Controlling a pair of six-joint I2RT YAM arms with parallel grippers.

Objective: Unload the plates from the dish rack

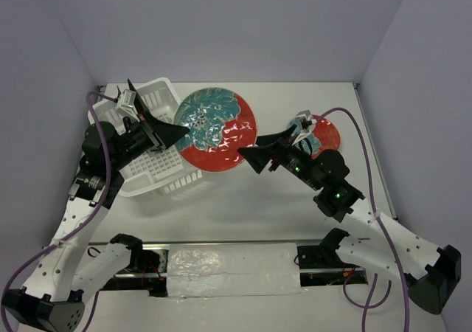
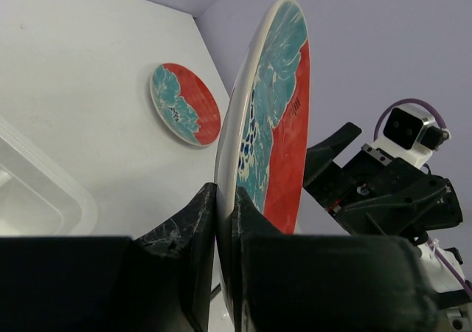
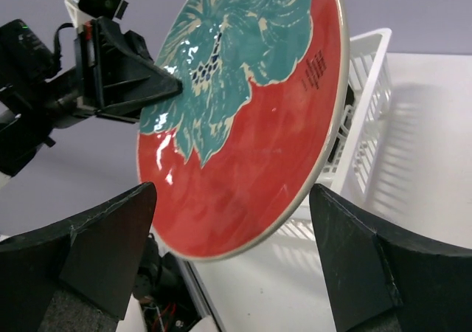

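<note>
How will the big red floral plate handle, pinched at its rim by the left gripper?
Probably stiff and brittle: the plate looks like glazed ceramic. Likely slippery, given its glossy highlights. Held at one rim spot by the left gripper, it may pivot; the open right gripper isn't gripping it.

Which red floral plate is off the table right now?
The larger plate, pinched by its rim in the left gripper; the smaller plate lies flat on the table.

White table (image 1: 251,215) carries dish rack (image 1: 169,174) far left, small floral plate (image 1: 331,137) right (partly hidden).
</note>
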